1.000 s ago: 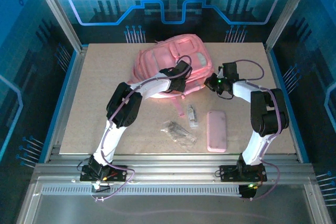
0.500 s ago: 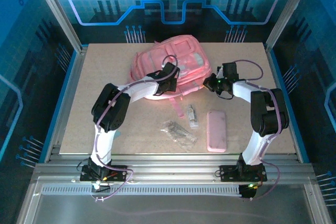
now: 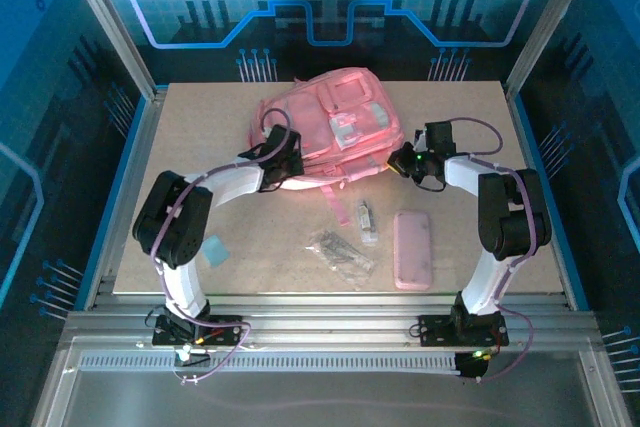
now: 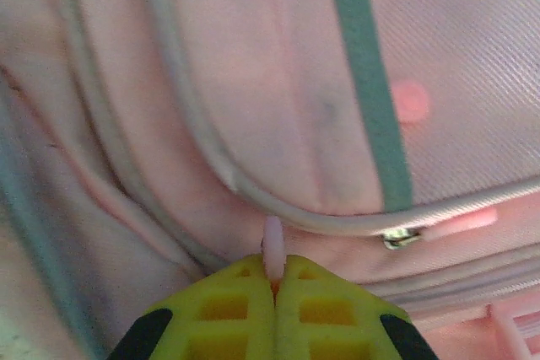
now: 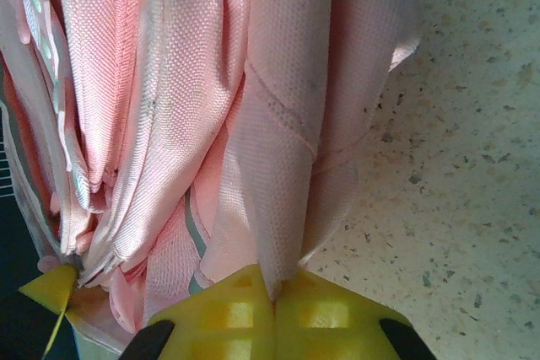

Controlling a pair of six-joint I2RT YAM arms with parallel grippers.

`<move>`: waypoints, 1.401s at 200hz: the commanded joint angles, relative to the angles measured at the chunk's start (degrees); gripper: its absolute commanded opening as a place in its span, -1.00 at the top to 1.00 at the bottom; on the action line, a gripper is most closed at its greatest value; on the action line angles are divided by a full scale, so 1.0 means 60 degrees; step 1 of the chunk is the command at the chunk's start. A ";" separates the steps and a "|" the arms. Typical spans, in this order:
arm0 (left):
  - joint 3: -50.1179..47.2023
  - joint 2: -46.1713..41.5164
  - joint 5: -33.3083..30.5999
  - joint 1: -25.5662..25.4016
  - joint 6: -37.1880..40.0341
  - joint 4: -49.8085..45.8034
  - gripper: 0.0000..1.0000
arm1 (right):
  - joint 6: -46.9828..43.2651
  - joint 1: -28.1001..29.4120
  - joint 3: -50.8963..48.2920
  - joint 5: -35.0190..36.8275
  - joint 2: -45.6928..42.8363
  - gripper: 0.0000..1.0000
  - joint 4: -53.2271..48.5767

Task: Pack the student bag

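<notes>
The student bag (image 3: pixel 335 122), a large soft pink backpack, lies at the back middle of the table. My left gripper (image 3: pixel 287 154) is at the bag's near left edge. In the left wrist view its yellow fingers (image 4: pixel 273 271) are shut on a pale pink zipper pull (image 4: pixel 273 242) that sticks up between them, right against the bag's fabric (image 4: pixel 253 82). My right gripper (image 3: pixel 401 160) is at the bag's right side. There its gripper (image 5: pixel 275 282) is shut on a fold of the bag's pink fabric (image 5: pixel 287 166) just above the table.
On the tabletop (image 3: pixel 200 137), near of the bag, lie a flat pink pencil case (image 3: pixel 412 249), a small clear item (image 3: pixel 367 219) and a clear packet of dark pieces (image 3: pixel 341 250). A small pale blue thing (image 3: pixel 212 250) lies beside the left arm's elbow.
My left gripper has slid left along the bag's near edge and its elbow has swung out left, uncovering the pale blue thing. The right gripper has stayed put.
</notes>
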 commanded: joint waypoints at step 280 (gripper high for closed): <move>-0.0086 -0.1839 0.2834 -0.2179 -0.1610 0.3656 1.00 | 0.4873 0.2175 -0.0718 -0.0110 -0.1372 -0.29 0.2575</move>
